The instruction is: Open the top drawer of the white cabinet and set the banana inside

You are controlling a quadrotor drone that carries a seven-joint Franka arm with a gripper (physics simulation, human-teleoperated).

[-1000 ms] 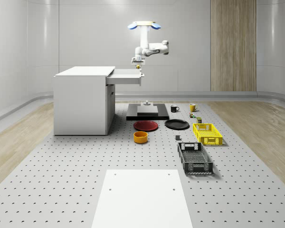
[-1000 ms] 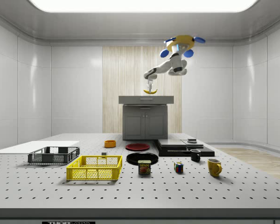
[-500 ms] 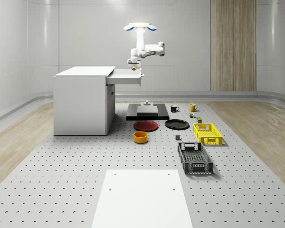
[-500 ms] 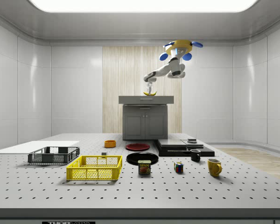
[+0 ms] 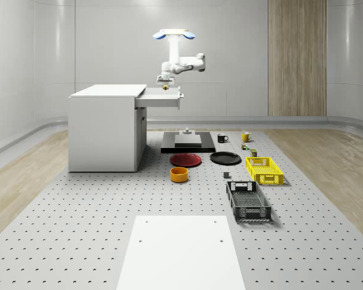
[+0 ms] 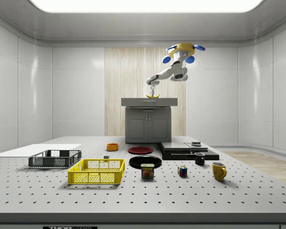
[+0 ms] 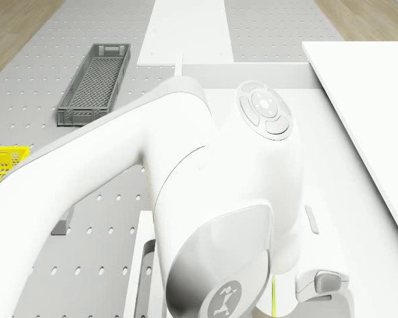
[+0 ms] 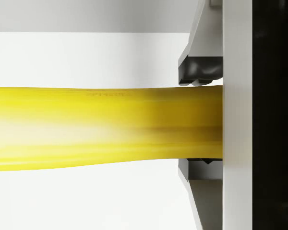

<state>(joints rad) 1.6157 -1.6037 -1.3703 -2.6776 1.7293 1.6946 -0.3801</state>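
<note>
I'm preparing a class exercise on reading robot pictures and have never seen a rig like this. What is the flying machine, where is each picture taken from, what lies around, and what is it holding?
These are simulator renders. The machine is a drone carrying a jointed arm. It hovers in the air above the open top drawer of the white cabinet.

One picture looks over the whole room, one from its side. One comes from the drone's body, looking down past the arm. One comes from the wrist, looking along the end effector.

The end effector is closed on a banana, held just above the drawer.

On the perforated table top lie a red plate, a black plate, an orange bowl, a yellow basket, a grey basket and two mugs.
</note>
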